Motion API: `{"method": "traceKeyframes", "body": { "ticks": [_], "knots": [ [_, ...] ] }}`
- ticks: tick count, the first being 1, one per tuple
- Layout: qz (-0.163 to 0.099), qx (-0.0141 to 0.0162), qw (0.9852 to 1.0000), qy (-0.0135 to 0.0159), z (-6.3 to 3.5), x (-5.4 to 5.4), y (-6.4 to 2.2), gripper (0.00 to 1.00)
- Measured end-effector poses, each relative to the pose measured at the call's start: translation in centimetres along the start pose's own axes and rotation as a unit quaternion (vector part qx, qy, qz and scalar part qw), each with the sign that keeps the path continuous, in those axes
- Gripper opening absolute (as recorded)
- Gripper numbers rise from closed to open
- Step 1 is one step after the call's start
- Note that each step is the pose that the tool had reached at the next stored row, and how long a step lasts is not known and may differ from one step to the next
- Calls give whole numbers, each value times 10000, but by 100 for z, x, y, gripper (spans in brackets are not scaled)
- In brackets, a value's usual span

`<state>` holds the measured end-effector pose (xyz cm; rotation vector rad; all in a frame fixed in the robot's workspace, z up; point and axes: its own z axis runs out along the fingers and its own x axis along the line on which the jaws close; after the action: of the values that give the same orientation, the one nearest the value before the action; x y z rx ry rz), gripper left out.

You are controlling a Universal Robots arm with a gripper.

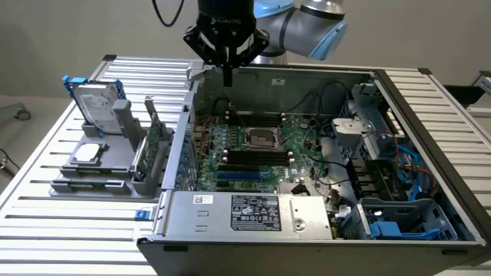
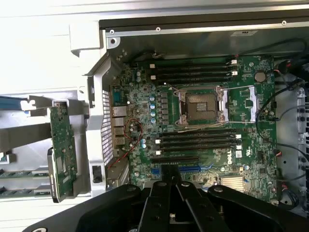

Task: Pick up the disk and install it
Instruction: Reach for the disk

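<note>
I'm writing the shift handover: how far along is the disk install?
Nothing looks done yet. The disk stands upright in the grey rack on the exterior view's left, outside the open computer case. In hand: nothing; the end effector is shut and empty, hanging above the case, apart from the disk. Left: picking it up and installing it.

Bright even light, soft shadows, washed-out whites

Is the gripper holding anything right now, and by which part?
Nothing. The gripper hangs shut and empty over the open computer case; the disk stands apart in its grey rack.
</note>
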<state>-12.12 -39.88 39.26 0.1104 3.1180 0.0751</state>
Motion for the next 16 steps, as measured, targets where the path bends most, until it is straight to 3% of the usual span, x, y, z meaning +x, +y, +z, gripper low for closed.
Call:
{"method": "traceKeyframes", "body": {
  "ticks": [4, 16],
  "knots": [
    [1, 1, 10000, 1, -1, 17, -1, 11],
    [1, 1, 10000, 3, -1, 536, 150, 11]
  ]
}}
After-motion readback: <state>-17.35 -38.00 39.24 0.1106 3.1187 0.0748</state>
